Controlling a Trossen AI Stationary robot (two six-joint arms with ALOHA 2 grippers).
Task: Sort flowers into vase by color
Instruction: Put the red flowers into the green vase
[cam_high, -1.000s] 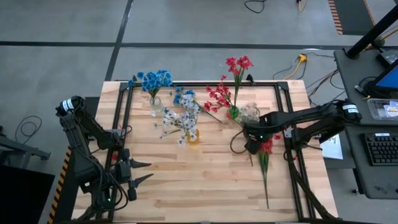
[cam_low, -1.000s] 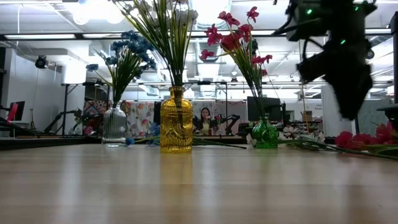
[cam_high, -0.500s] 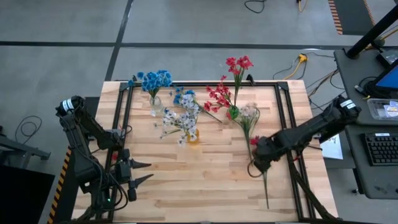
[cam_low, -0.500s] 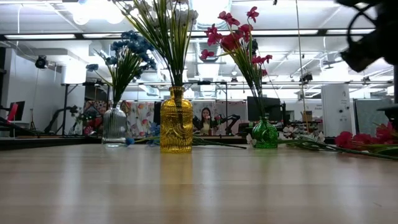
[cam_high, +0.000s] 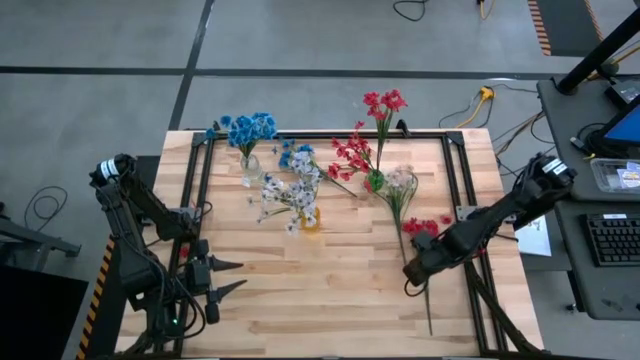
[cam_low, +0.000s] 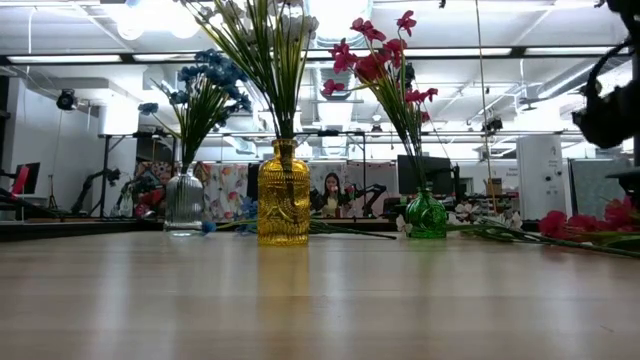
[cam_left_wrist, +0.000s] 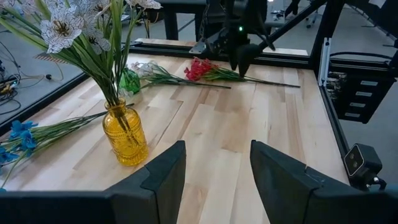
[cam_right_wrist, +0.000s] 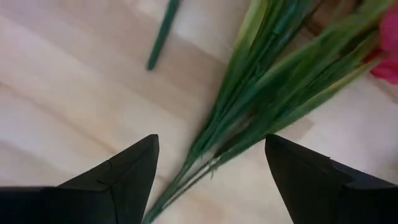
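Note:
A loose red flower sprig (cam_high: 424, 228) lies on the table at the right, its green stems (cam_right_wrist: 249, 106) running toward the near edge. My right gripper (cam_high: 411, 272) hovers open over those stems, pointing down, one finger on either side of them. A white sprig (cam_high: 400, 186) lies beside the green vase (cam_high: 374, 182), which holds red flowers. The yellow vase (cam_high: 310, 218) holds white flowers and the clear vase (cam_high: 250, 170) holds blue ones. A loose blue sprig (cam_high: 293, 155) lies behind the yellow vase. My left gripper (cam_high: 226, 276) waits open at the near left.
A black frame rail (cam_high: 455, 180) runs along the table's right side, close to my right arm. Bare wood (cam_high: 320, 290) stretches between the two grippers at the near side. The white sprig's stem end (cam_right_wrist: 163, 34) lies just beyond the red sprig's stems.
My right gripper has swung from over the red sprig's blossoms toward the table's near edge, along its stems, sinking a little and rolling about its own axis. The red sprig has stayed lying where it was.

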